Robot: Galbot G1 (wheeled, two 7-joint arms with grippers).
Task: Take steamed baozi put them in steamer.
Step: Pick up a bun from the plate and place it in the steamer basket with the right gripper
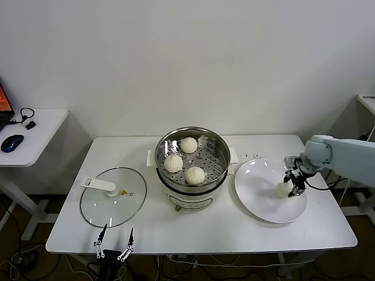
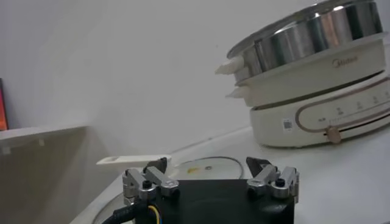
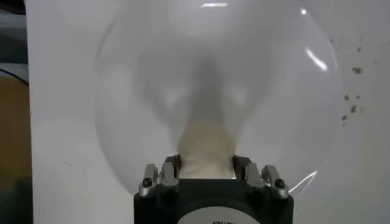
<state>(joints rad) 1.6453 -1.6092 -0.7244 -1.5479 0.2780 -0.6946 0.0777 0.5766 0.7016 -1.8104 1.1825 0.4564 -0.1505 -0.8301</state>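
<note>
The steamer stands mid-table with three steamed baozi on its perforated tray. A fourth baozi lies on the white plate to the steamer's right. My right gripper reaches down onto it. In the right wrist view the gripper has a finger pressed on each side of that baozi, which rests on the plate. My left gripper hangs parked at the table's front edge, open and empty, and the left wrist view shows its jaws spread wide.
A round glass lid with a white handle lies flat left of the steamer, just beyond the left gripper. A side table with a mouse stands at far left. The left wrist view shows the steamer's white base off to one side.
</note>
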